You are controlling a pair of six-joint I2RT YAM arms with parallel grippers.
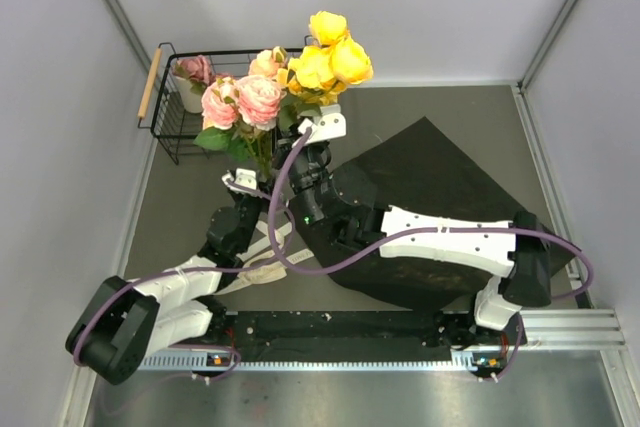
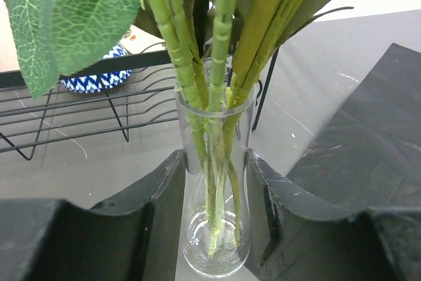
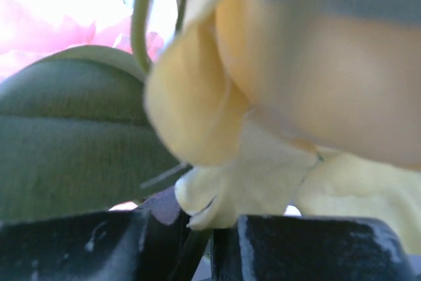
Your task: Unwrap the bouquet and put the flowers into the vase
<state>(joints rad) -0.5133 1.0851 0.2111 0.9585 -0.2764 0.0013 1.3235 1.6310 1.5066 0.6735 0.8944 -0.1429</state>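
The flowers (image 1: 300,72), pink and yellow on long green stems (image 2: 217,64), stand upright in the clear glass vase (image 2: 215,228). My left gripper (image 2: 215,162) straddles the vase, one finger (image 2: 164,195) against each side of the glass; in the top view it (image 1: 250,185) sits low under the blooms. My right gripper (image 1: 308,112) is up among the yellow flowers (image 3: 309,97), shut on a dark green stem (image 3: 194,255) just below them. The bouquet's black paper (image 1: 430,177) lies spread flat on the table to the right, with the cream ribbon (image 1: 265,267) loose near the left arm.
A black wire basket (image 1: 180,137) stands at the back left, just behind the vase, holding a pink flower in a white cup (image 1: 192,82) and a blue-patterned bowl (image 2: 99,80). Grey walls close the table on both sides. The black paper's edge (image 2: 368,156) lies right of the vase.
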